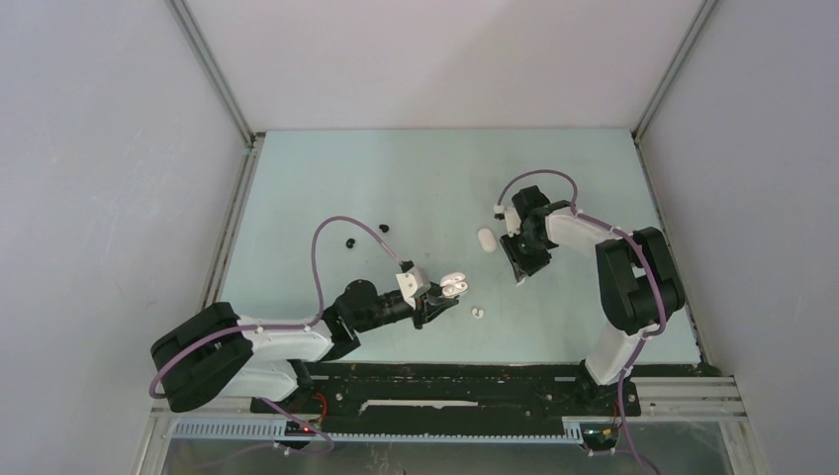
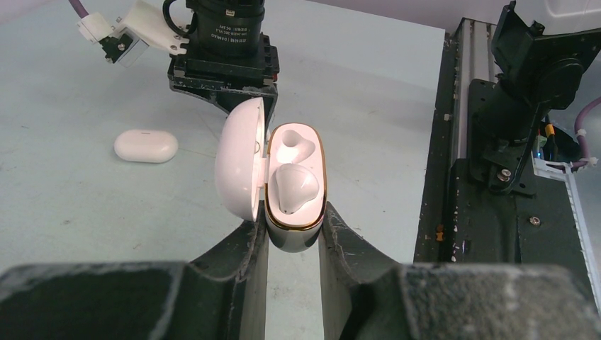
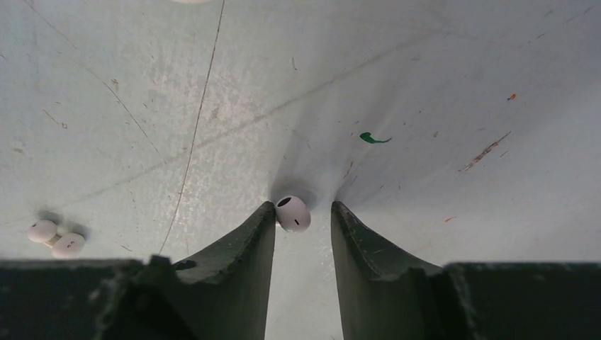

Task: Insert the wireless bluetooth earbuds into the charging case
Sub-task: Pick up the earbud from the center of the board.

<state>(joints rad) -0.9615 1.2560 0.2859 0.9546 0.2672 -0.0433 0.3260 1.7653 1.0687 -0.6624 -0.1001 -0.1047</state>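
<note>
My left gripper (image 2: 292,228) is shut on the base of a white charging case (image 2: 298,212), and its lid (image 2: 239,166) hangs open to the left. One white earbud (image 2: 294,188) sits in the near socket; the far socket looks empty. In the top view this case (image 1: 452,287) is held well above the table. My right gripper (image 3: 303,207) is down at the table, open, straddling a white earbud (image 3: 293,213). That bud touches the left finger, with a gap to the right finger. Two more white earbuds (image 3: 55,238) lie to the left.
A closed white case (image 1: 486,240) lies beside the right gripper (image 1: 519,269). Two black earbuds (image 1: 349,241) (image 1: 383,228) lie at the far left. The pair of white buds (image 1: 478,314) rests near the front edge. The black base rail (image 2: 489,212) runs along the near side.
</note>
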